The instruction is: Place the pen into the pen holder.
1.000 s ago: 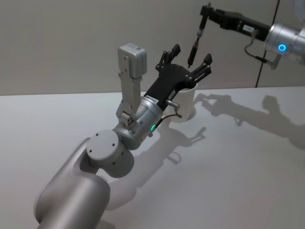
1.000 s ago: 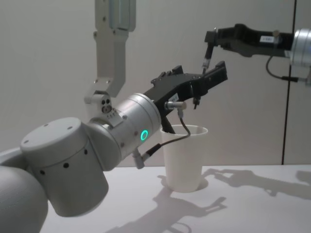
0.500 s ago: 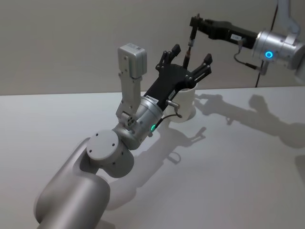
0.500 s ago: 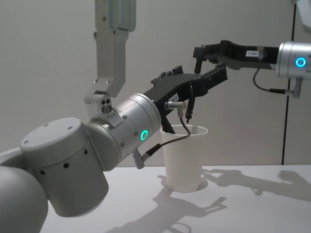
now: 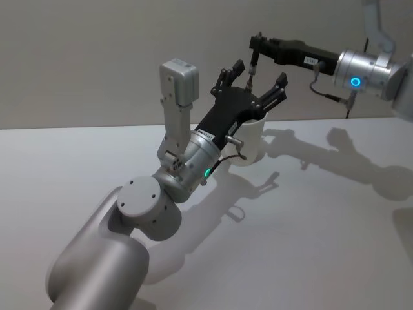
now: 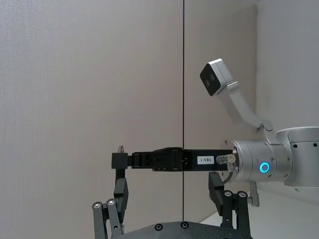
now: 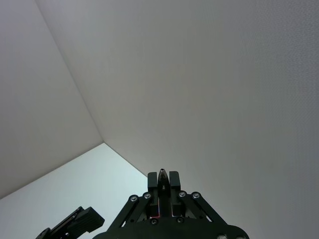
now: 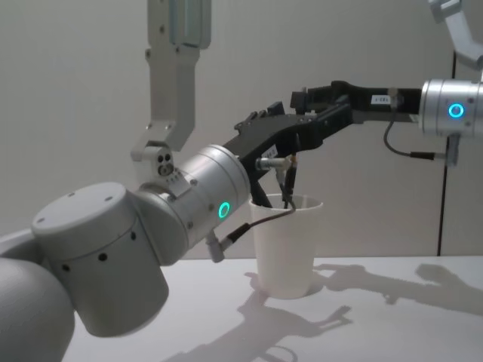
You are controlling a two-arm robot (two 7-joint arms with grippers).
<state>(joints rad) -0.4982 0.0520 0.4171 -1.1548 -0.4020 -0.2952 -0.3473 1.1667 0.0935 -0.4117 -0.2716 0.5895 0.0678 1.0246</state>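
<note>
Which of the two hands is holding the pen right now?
The right hand, reaching in over the cup, is shut on the pen. The left hand hangs open above the cup, holding nothing.

Silver arms (image 5: 97, 258), black grippers — blue, green ring lights

A: What's in front of the left wrist camera?

B: The right end effector (image 6: 119, 172), reaching in level on a black link from a silver arm (image 6: 271, 167) with a blue ring light. It grips a dark pen (image 6: 120, 191) that hangs straight down.

A: And the left one?

B: Its fingers (image 6: 110, 219) rise at the frame's edge (spread wide), the left one in line with the pen. Behind is a grey wall (image 6: 89, 79) with a dark seam.
</note>
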